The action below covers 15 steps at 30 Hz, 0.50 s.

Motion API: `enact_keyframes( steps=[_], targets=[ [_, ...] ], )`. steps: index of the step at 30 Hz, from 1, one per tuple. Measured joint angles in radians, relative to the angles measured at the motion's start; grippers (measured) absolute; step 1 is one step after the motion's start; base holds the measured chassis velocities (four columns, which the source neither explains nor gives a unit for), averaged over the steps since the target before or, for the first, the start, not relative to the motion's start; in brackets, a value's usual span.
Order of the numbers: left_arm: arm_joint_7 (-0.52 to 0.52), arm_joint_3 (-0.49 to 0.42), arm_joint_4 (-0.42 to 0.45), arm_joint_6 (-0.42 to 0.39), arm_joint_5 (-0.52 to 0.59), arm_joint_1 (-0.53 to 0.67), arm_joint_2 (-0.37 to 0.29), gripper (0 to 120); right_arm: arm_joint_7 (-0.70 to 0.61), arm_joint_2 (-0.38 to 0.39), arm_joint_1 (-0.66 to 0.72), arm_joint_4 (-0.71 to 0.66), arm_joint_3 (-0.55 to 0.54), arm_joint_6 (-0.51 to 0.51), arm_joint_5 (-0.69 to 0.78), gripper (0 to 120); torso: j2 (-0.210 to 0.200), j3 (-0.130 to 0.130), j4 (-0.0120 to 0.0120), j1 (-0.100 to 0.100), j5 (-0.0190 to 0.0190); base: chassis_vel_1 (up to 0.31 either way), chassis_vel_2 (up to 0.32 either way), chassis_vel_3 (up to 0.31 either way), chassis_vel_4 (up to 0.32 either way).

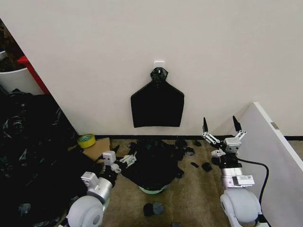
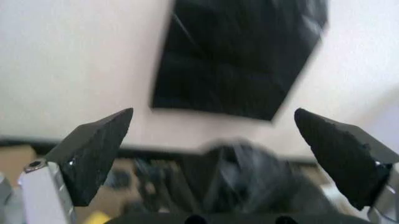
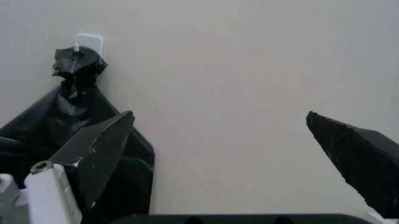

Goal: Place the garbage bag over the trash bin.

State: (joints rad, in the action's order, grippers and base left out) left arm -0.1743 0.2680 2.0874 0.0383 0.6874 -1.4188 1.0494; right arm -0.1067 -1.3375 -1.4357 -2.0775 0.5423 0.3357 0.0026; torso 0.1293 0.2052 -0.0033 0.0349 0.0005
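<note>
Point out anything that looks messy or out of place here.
Black plastic scraps litter the carpet around the trash bin. The garbage bag lies slumped over the bin, hiding nearly all of it. A big heap of black plastic fills the left side.

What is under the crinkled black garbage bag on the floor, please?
The garbage bag is draped over the trash bin; a pale green strip of the bin shows below the bag's edge. The rim and inside are covered. The left gripper is at the bag's edge.

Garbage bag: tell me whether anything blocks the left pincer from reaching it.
Nothing visible does. The left pincer is open right at the edge of the garbage bag, which is draped over the trash bin. The right pincer is open, raised well clear.
</note>
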Motion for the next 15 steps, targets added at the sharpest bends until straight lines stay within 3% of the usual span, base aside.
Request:
enact_keyframes(
  steps=[7,12,15],
  targets=[
    [-0.107,0.052,0.101,0.081,-0.14,-0.033,0.104,100,0.005,0.026,-0.008,0.004,0.03,0.0,0.043,100,0.0,0.0,0.0,0.0,0.0005,0.0,0.0,0.0,0.0],
    [-0.127,0.092,0.154,0.145,-0.277,-0.059,0.158,100,0.009,0.008,-0.008,0.003,0.03,0.003,0.05,100,0.0,0.0,0.0002,0.0,0.0004,0.0,0.0,0.0,0.0],
    [-0.132,0.111,0.17,0.166,-0.303,-0.067,0.175,100,0.009,0.001,-0.013,0.003,0.03,0.008,0.055,100,0.0,0.0,0.0004,0.0,0.0004,0.0,0.0,0.0,0.0]
  ],
)
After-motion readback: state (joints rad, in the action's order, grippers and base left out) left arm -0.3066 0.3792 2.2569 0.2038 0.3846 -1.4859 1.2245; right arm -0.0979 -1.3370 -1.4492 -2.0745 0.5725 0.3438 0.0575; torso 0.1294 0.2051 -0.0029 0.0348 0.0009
